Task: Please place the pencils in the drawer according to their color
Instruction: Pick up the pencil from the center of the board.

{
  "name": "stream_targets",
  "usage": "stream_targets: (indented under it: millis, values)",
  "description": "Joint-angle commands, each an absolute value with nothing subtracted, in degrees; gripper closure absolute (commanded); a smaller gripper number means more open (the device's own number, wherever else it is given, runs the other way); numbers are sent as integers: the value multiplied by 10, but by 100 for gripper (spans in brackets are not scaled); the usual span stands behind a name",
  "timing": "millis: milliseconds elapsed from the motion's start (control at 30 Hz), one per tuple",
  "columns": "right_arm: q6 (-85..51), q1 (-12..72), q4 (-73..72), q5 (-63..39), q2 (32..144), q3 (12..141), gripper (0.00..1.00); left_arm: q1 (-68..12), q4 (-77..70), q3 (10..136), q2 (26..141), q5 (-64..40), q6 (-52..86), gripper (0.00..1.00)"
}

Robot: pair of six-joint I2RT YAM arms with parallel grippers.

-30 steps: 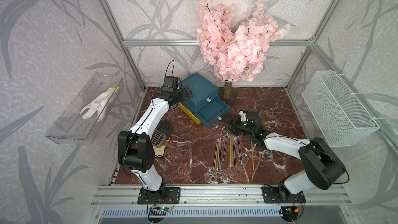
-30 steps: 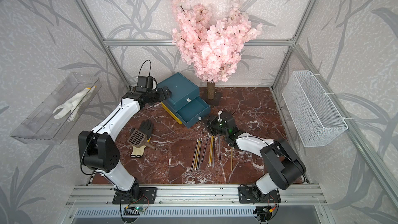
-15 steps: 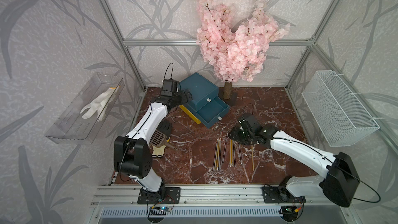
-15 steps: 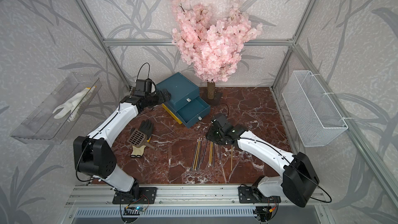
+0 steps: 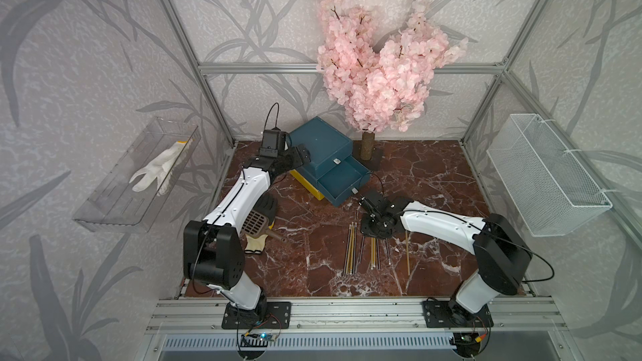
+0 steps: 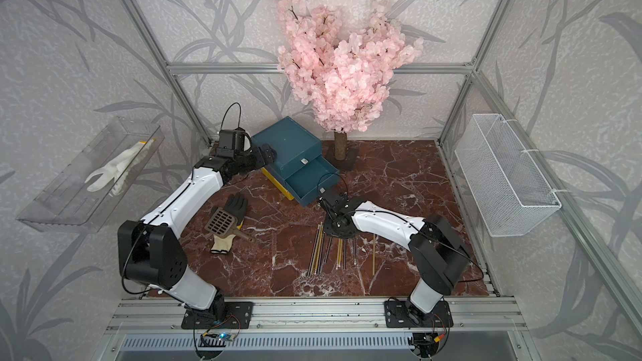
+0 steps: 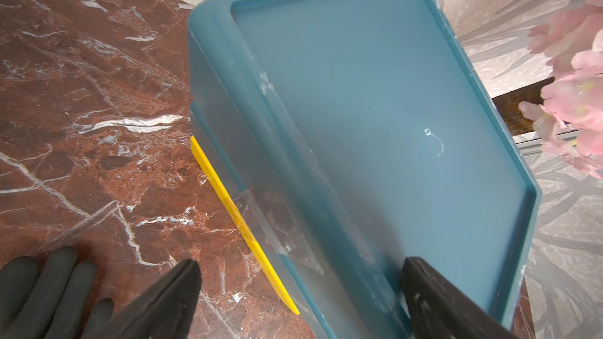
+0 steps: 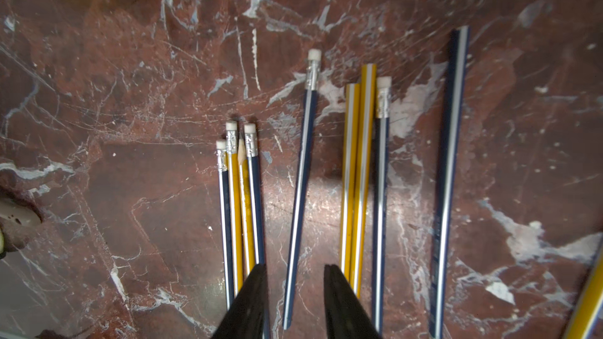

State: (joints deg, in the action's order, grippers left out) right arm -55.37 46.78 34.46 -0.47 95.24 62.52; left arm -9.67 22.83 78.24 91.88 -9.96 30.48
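Note:
Several pencils (image 5: 364,251) (image 6: 333,251), yellow and dark blue, lie side by side on the marble floor in front of the drawer (image 5: 321,144) (image 6: 285,144). Its middle teal drawer (image 5: 342,180) is pulled out, and the yellow bottom one (image 5: 307,185) sticks out a little. In the right wrist view my right gripper (image 8: 295,267) is open and points down, its fingers on either side of one dark blue pencil (image 8: 301,190) without touching it. My left gripper (image 7: 300,264) is open across the side edge of the teal drawer (image 7: 375,109), one finger over its top.
A brown slotted scoop (image 5: 255,223) lies on a black glove (image 7: 42,285) at the left. A pink blossom tree (image 5: 368,147) stands behind the drawer. One yellow pencil (image 5: 407,255) lies apart to the right. A wire basket (image 5: 545,175) and a clear tray (image 5: 139,182) hang on the walls.
My right arm has swung from beside the open drawer to over the pencils and come down, its jaws narrowing. The left arm has shifted only slightly at the drawer.

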Motion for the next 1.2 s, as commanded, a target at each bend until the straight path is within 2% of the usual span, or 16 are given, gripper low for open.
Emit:
stream_targets:
  millis: [0, 467, 867, 1133, 1167]
  values:
    - [-546, 474, 359, -2, 968, 638, 68, -100, 299, 753, 925, -102, 295, 0]
    - [-535, 483, 382, -5, 1046, 673, 72, -100, 284, 742, 928, -102, 296, 0]
    - [-537, 489, 396, -6, 1083, 672, 81, -98, 276, 731, 931, -106, 301, 0]
    - [-546, 490, 392, -15, 1084, 663, 100, -98, 273, 724, 930, -106, 302, 0]
    - [-547, 490, 391, -16, 1083, 661, 100, -98, 272, 724, 930, -107, 302, 0]
